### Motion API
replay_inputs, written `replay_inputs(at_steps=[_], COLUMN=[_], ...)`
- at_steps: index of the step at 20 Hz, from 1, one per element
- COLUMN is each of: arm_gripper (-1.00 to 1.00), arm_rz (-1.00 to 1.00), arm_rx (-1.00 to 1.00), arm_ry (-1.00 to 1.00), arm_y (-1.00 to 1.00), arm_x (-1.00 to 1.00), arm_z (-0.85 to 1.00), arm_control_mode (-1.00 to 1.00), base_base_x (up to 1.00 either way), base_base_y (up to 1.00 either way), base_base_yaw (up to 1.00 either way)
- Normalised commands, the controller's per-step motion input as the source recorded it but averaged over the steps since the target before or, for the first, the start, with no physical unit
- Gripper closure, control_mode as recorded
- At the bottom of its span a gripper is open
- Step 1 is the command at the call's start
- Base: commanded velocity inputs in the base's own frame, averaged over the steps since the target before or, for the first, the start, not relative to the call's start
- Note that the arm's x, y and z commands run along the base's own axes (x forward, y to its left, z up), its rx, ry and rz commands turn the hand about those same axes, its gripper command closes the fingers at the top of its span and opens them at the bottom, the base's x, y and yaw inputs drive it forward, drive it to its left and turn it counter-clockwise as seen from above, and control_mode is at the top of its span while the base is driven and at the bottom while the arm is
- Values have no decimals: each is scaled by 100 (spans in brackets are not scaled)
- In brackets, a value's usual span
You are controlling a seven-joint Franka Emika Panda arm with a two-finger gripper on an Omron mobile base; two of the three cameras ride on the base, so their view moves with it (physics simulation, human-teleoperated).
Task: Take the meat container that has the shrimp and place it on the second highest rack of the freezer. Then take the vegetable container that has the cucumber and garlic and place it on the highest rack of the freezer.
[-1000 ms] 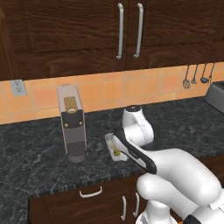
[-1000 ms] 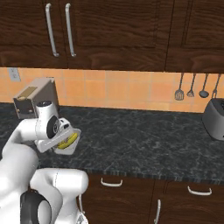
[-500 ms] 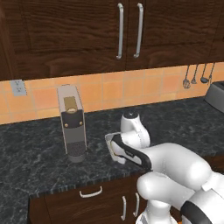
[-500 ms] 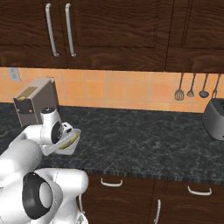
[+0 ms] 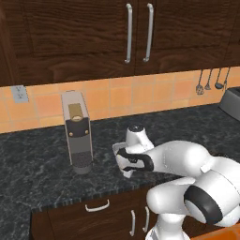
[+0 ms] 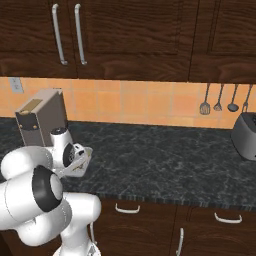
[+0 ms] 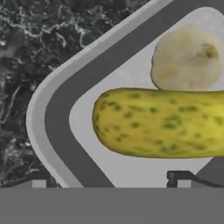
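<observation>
On the black speckled stone counter [image 5: 37,173], beside the tall grey coffee machine [image 5: 77,132], sits the shallow grey-rimmed vegetable tray [image 7: 52,111] under the arm's hand. The open-fingered gripper [image 7: 109,181] holds nothing; it should probably straddle one rim squarely before closing. The hand view shows the yellow-green cucumber [image 7: 162,122] touching the cream garlic [image 7: 186,59]; the base views hide both.

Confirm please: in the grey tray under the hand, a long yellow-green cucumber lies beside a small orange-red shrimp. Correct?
Not quite. Beside the long yellow-green cucumber in the grey tray lies a pale cream-white rounded garlic, not an orange-red shrimp. The hand view shows it.
</observation>
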Motion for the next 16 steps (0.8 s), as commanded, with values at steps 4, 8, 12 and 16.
replay_inputs(at_steps=[4, 8, 12, 16], arm_gripper=[-100, 100, 100, 100], arm_rz=[0, 0, 0, 8], arm_rx=[0, 0, 4, 3], arm_ry=[2, 3, 8, 1], arm_y=[0, 4, 0, 0], arm_x=[1, 3, -7, -18], arm_z=[-49, -38, -12, 0], arm_control_mode=[-100, -100, -100, -100], base_base_x=[0, 0, 0, 0], base_base_y=[0, 0, 0, 0], base_base_yaw=[0, 0, 0, 0])
